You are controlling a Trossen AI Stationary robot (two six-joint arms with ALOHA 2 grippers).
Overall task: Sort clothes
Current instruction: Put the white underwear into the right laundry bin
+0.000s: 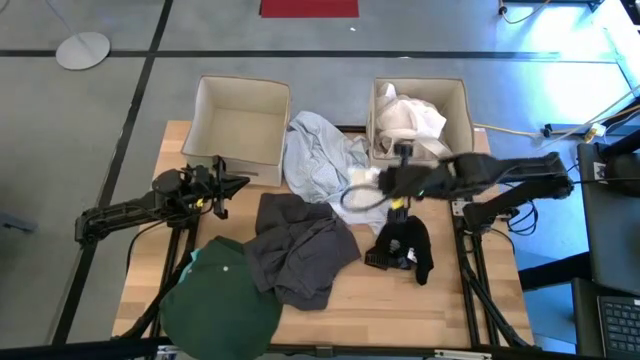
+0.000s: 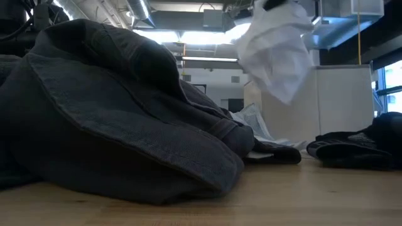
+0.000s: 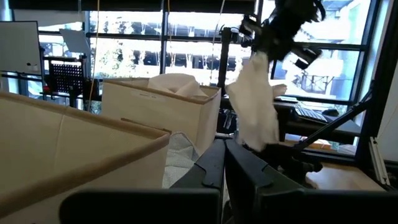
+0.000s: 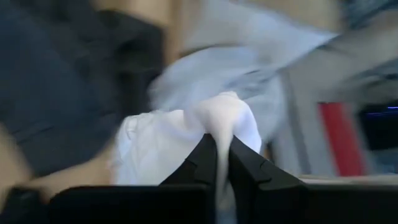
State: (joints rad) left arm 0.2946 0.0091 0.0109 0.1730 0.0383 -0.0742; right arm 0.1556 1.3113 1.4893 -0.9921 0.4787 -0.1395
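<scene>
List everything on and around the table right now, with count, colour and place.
Fabric boxes: 2, beige, far edge of table; left box looks empty, right box holds white clothes.
Pale grey-blue garment: 1, between the boxes.
Dark grey garment: 1, table centre.
Dark green garment: 1, near-left corner, hanging over the edge.
Black garment: 1, right of centre.
White garment: 1, lifted in the air, held by the right arm.
Table: 1, light wood.
Left gripper: dark, by the left box's near side, jaws together, empty.
Right gripper: dark, above table centre, shut on the white garment.
</scene>
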